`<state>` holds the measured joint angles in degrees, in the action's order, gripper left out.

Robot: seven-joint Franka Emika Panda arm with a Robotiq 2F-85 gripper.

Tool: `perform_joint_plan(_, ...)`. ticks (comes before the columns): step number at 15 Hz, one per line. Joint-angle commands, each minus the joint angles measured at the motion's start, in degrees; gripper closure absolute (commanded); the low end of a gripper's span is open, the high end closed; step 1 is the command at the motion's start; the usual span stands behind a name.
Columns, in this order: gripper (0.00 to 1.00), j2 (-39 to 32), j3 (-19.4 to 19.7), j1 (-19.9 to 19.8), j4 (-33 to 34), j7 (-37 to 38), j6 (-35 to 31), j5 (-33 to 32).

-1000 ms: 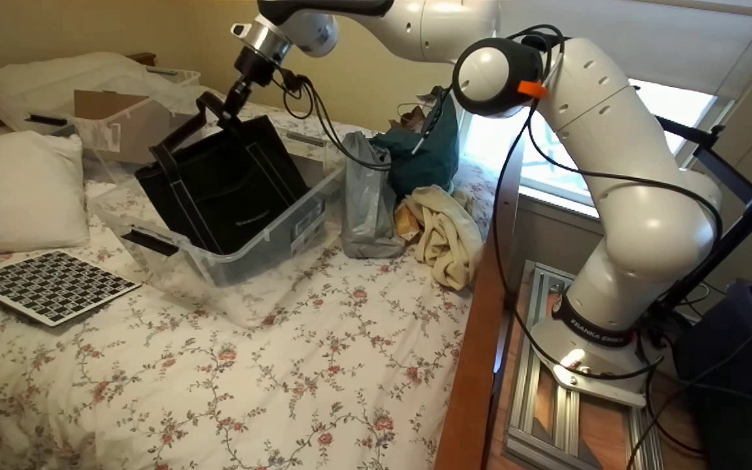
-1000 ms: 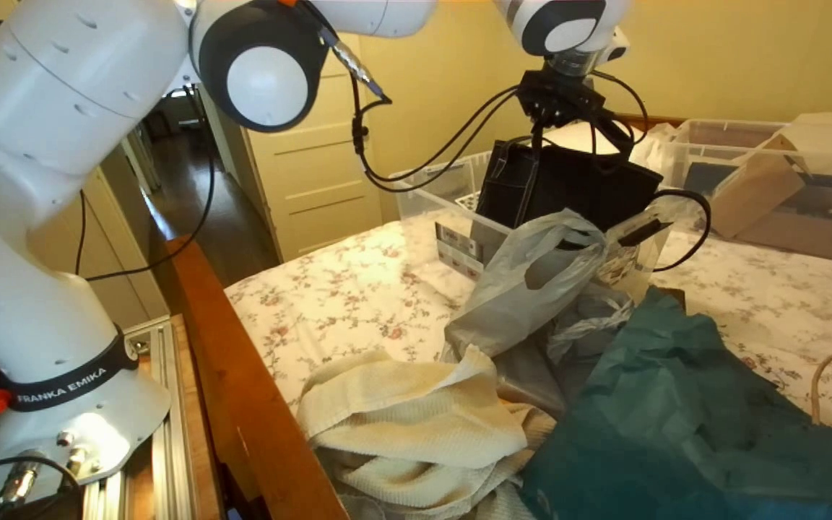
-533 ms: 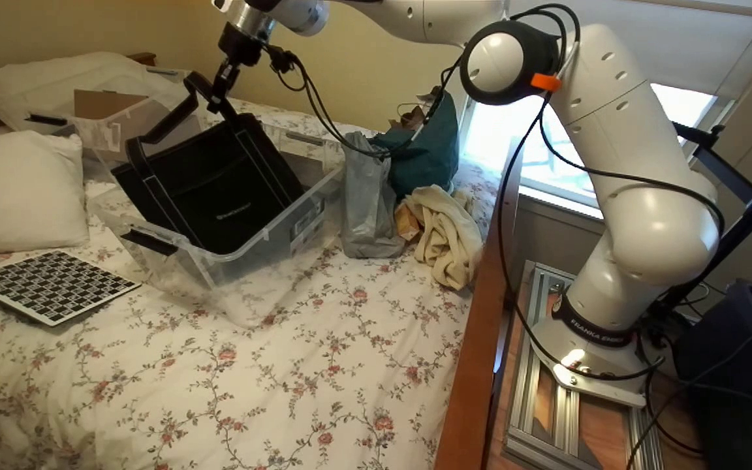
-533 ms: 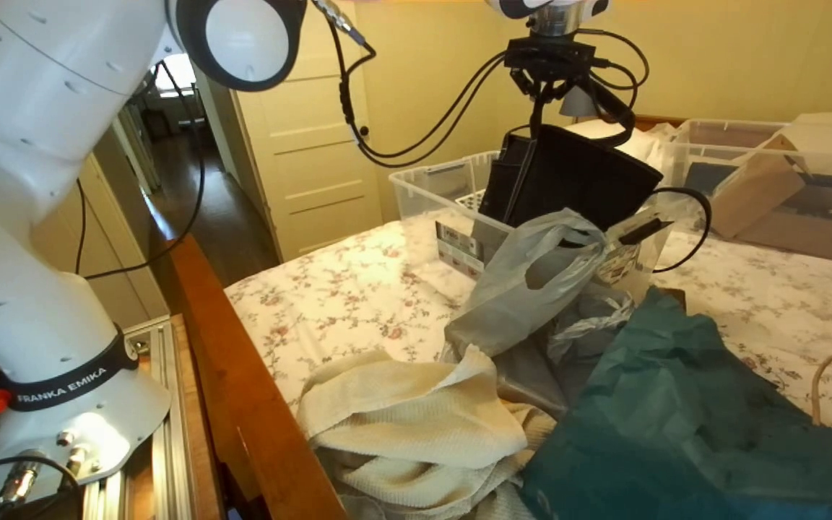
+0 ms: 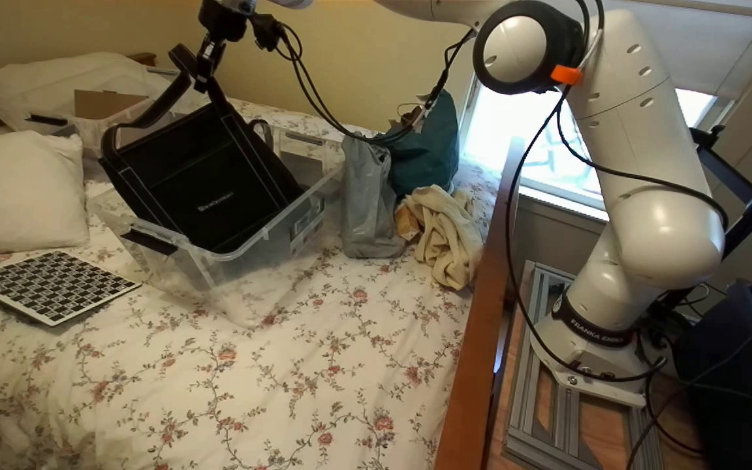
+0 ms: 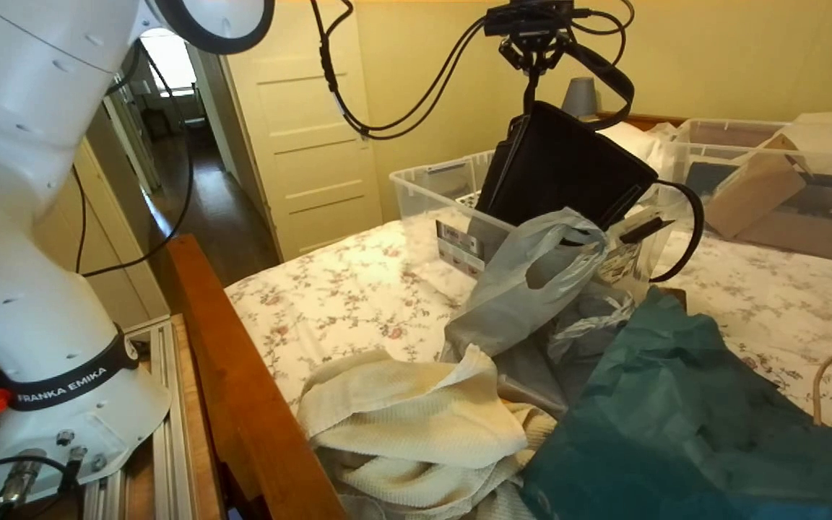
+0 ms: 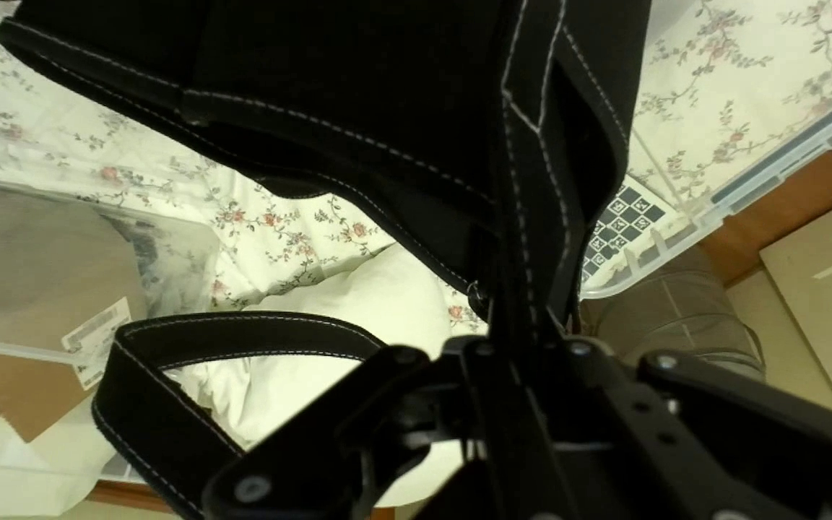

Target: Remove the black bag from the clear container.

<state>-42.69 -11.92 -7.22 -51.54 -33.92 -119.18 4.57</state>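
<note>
exterior view: jaws clamp handle of black bag, partly inside clear container.

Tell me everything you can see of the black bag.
The black bag looks like soft fabric, with pale stitched seams and illegible pale lettering on its front. It is tilted, one strap handle pinched in the closed gripper, its mouth partly open. A second handle loops out from its side in an exterior view. Its lower part is inside the clear container, its upper part out above it; whether its base touches the bottom is hidden.
</note>
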Motion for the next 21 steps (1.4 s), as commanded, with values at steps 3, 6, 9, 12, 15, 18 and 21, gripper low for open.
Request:
perform_joint_plan(3,0.99,8.7,0.5,1.3,-4.3,4.6,-3.4,-0.5)
perform_joint_plan(6,0.99,11.2,1.1,2.1,-5.4,6.4,-5.0,-1.4)
perform_joint_plan(9,0.99,13.8,2.4,3.3,-7.3,8.9,-8.7,-3.7)
perform_joint_plan(12,0.99,16.3,4.2,5.0,-9.4,12.5,-12.7,-7.0)
perform_joint_plan(15,0.99,18.6,6.6,7.4,-11.6,17.0,-16.0,-12.1)
perform_joint_plan(18,0.99,20.5,9.6,10.5,-13.3,22.6,-17.2,-19.3)
perform_joint_plan(21,0.99,22.1,12.5,13.6,-14.4,29.6,-17.0,-27.0)
